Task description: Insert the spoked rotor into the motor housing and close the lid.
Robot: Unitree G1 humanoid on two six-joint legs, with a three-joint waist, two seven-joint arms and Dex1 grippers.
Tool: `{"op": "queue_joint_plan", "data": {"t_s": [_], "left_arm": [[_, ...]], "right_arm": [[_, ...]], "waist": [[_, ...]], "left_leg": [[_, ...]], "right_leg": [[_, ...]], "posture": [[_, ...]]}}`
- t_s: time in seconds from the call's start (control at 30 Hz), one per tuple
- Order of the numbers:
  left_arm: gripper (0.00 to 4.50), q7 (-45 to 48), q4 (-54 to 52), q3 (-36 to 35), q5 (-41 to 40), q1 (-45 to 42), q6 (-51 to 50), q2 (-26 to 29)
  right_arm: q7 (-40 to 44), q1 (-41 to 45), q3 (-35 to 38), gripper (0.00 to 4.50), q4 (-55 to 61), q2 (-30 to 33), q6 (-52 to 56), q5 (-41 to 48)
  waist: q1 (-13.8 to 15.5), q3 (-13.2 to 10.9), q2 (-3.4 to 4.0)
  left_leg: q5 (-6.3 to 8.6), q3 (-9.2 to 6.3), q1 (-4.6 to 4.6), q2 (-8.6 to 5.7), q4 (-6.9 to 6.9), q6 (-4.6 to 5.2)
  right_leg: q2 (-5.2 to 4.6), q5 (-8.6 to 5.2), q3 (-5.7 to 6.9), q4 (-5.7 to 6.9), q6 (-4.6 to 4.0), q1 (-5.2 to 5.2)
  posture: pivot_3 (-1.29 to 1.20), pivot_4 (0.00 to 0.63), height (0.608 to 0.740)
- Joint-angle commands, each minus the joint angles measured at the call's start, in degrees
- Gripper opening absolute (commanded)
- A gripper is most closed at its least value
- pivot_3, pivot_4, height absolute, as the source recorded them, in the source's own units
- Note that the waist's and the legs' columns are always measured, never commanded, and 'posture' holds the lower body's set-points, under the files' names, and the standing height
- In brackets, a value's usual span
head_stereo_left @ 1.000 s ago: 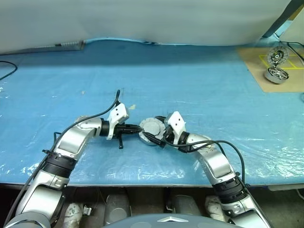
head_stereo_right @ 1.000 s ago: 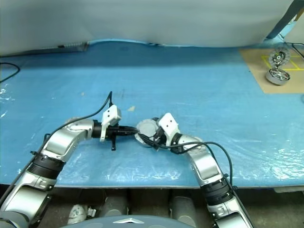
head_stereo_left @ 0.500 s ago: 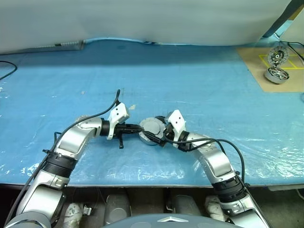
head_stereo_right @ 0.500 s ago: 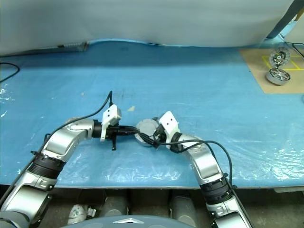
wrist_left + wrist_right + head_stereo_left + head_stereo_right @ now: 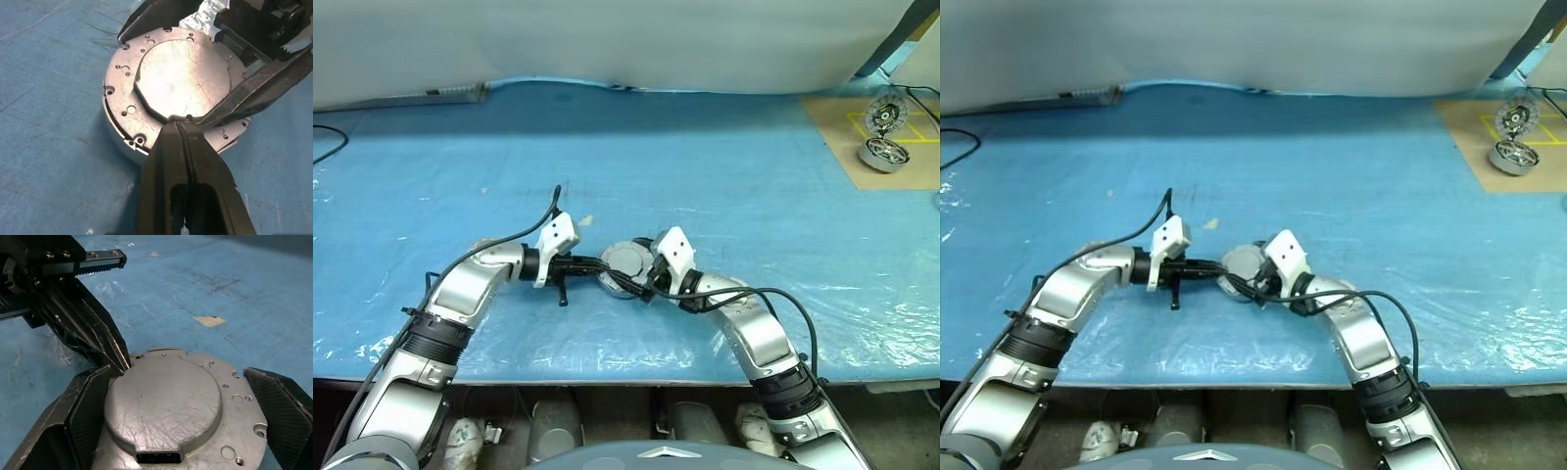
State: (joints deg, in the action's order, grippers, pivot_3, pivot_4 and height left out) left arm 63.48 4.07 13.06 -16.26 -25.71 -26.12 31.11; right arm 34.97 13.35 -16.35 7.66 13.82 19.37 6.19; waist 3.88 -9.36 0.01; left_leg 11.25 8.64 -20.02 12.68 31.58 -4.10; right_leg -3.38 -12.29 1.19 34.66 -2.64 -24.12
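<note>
Both grippers meet at the housing [image 5: 625, 266] on the blue table [image 5: 724, 176]. My right gripper [image 5: 186, 421] spans it, fingers wide, one on each side. My left gripper [image 5: 178, 128], pinched shut and empty, rests its tips on the closed lid [image 5: 183, 78].

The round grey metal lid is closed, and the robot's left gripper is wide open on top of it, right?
Not quite. The round grey metal lid is closed, but the left gripper is shut, its tip resting on the lid. The left wrist view shows it.
</note>
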Motion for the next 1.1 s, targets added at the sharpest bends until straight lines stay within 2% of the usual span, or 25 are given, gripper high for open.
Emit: {"op": "queue_joint_plan", "data": {"t_s": [0.03,0.43,0.73,0.93,1.07,1.1], "left_arm": [[0.0,0.3,0.6,1.3,1.2,0.7,-0.5,0.4],[0.0,0.4,0.6,1.2,1.0,0.8,-0.7,0.5],[0.0,0.4,0.5,1.0,1.0,0.8,-1.0,0.5],[0.0,0.4,0.4,1.0,1.0,0.8,-1.1,0.5],[0.0,0.5,0.4,1.0,1.0,0.8,-1.2,0.4],[0.0,0.5,0.4,1.0,1.0,0.8,-1.2,0.4]], "right_arm": [[0.7,1.3,0.2,4.47,2.3,-0.9,-3.9,0.9],[-1.9,1.9,-1.9,4.47,-3.0,-0.3,-14.2,-6.2],[-0.3,1.9,-0.5,4.47,-3.0,-1.4,-7.8,-2.9],[-3.4,2.4,-0.1,4.47,-3.8,-1.8,-8.7,-5.3],[-3.0,2.5,1.7,4.47,-2.2,-4.4,-1.7,0.2],[-2.7,2.7,1.0,4.47,-2.3,-4.0,-0.7,-0.6]], "waist": [[0.0,0.0,0.0],[0.0,0.0,0.0],[-0.3,0.0,0.0],[-0.3,0.0,0.0],[-0.1,0.0,0.0],[-0.2,0.0,0.0]], "left_leg": [[0.0,0.0,0.0,0.0,0.0,0.0],[0.0,0.0,-0.01,0.0,0.04,0.0],[0.0,0.0,-0.02,0.01,0.05,0.0],[0.0,0.0,-0.01,0.01,0.05,0.0],[0.0,0.0,0.01,0.0,0.09,0.0],[0.0,0.0,0.01,0.01,0.09,0.01]], "right_leg": [[0.0,0.0,0.0,0.0,0.0,0.0],[0.0,0.0,-0.01,0.03,0.0,-0.01],[0.01,0.0,-0.01,0.06,-0.01,0.02],[0.01,0.01,-0.01,0.06,-0.01,0.02],[0.0,0.01,-0.01,0.07,-0.01,0.04],[0.0,0.01,-0.01,0.08,-0.01,0.04]], "posture": [[0.0,0.15,0.74],[0.0,0.15,0.74],[0.0,0.15,0.74],[0.0,0.15,0.74],[0.0,0.15,0.74],[0.0,0.15,0.74]]}}
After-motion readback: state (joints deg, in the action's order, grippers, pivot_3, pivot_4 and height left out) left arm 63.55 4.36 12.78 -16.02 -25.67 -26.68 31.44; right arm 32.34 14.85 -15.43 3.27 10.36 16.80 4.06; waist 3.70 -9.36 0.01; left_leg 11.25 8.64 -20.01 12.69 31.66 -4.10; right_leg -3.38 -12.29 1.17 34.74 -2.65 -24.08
